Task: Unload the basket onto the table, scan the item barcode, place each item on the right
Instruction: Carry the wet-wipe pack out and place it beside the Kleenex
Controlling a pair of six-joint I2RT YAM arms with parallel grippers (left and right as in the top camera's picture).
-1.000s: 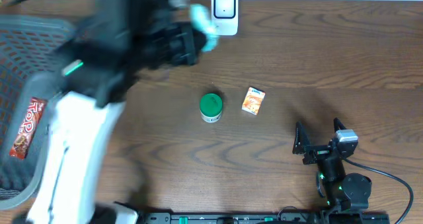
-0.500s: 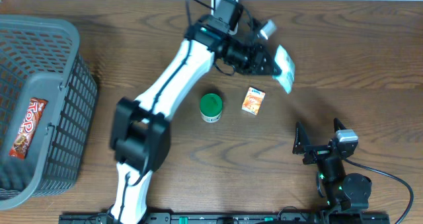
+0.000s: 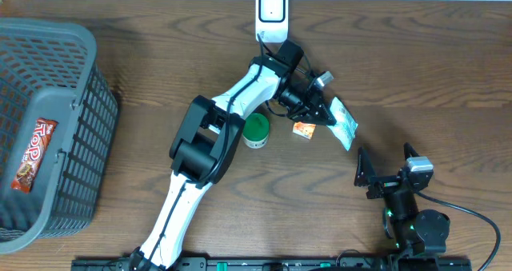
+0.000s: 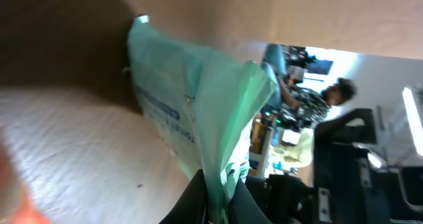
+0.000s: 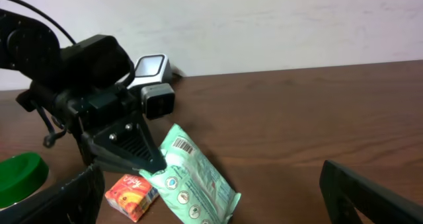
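Left gripper (image 3: 326, 117): jaws pressed together on the top corner of a mint-green snack pouch (image 3: 342, 124). The arm reaches out over the middle of the table (image 3: 432, 63).
Pouch: hangs tilted from the pinch, right of the table's centre. Its lower end sits low over the wood, and whether it touches cannot be told. The right wrist view shows a barcode (image 5: 182, 147) printed near the held end, facing up and toward the table's near right corner.
Scanner (image 3: 271, 13): small white unit standing at the middle of the table's far edge, well apart from the pouch.
Orange carton (image 3: 303, 129): lies flat just beside the pouch, partly under the left gripper.
Green-lidded tub (image 3: 256, 129): upright at the centre, close to the left of the carton.
Basket (image 3: 88, 143): grey mesh, at the table's left edge, with a red TOP bar (image 3: 34, 153) lying inside.
Right gripper (image 3: 386, 155): fingers spread wide with nothing between them, near the near right corner and pointing toward the pouch.
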